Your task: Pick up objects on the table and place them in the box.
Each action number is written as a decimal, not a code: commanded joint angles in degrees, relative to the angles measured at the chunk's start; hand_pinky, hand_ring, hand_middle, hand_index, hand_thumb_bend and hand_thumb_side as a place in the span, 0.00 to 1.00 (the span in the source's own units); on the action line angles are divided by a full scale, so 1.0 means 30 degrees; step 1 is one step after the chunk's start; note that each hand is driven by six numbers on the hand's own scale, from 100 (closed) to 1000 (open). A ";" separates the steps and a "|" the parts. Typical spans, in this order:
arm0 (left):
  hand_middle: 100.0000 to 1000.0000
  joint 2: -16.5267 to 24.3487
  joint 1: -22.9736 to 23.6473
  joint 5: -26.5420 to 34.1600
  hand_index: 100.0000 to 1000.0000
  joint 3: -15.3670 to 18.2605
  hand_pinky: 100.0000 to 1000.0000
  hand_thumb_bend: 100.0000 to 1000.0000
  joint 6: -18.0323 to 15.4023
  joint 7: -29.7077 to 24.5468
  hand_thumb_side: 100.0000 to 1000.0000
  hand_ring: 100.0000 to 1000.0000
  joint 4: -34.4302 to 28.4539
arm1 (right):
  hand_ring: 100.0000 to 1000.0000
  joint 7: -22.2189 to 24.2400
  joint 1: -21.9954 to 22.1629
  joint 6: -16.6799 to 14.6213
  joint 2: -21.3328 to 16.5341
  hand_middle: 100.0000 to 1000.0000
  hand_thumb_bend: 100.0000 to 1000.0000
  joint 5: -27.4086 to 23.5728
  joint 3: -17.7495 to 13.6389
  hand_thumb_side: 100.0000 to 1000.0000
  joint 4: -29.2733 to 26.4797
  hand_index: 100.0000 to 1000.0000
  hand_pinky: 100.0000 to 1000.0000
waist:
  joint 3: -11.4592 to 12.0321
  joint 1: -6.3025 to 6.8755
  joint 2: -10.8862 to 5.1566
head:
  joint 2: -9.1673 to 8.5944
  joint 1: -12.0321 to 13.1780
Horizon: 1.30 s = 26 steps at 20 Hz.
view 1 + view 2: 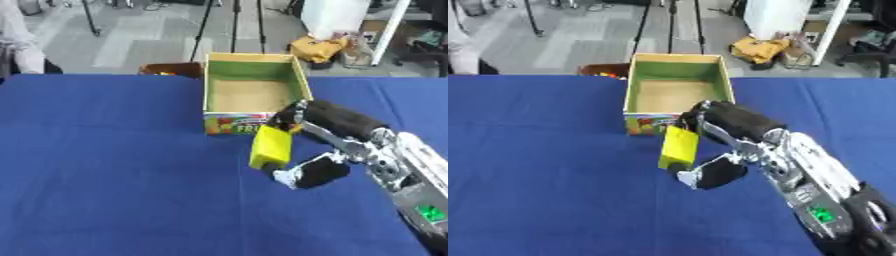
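Gripping a yellow block [270, 147], the right hand [308, 131] has its fingers curled round it just near of the open box [256, 64], apparently poised for dropping in.

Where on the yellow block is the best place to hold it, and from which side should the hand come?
Hold the yellow block across two opposite flat faces, top and bottom, coming from the right. It is a chunky cube-like block hanging upright near the box, and the right hand already pinches it there, so probably that grip suits it.
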 commanded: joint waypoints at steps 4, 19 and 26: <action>0.89 0.0304 -0.0050 -0.0031 0.94 -0.0079 0.51 0.00 0.0034 -0.0084 1.00 0.78 -0.0349 | 0.78 -0.0581 -0.1838 0.0409 -0.0938 0.28 0.00 -0.0190 -0.0667 0.38 0.0128 0.53 0.79 | 0.0047 -0.0019 -0.0415 | -0.0288 -0.0034; 0.89 0.0314 0.0053 -0.0018 0.94 -0.0241 0.51 0.00 0.0045 -0.0321 1.00 0.79 -0.0349 | 0.78 -0.1639 -0.5367 0.2247 -0.0830 0.27 0.00 0.0393 -0.2251 0.37 0.4349 0.52 0.79 | 0.0481 -0.0073 -0.0381 | -0.0413 -0.0298; 0.89 0.0274 -0.0011 -0.0011 0.95 -0.0339 0.51 0.00 -0.0032 -0.0509 1.00 0.79 -0.0349 | 0.79 -0.2002 -0.6881 0.2610 0.0267 0.26 0.00 0.2069 -0.3107 0.39 0.7534 0.52 0.81 | 0.0828 -0.0061 -0.0143 | -0.0588 -0.0469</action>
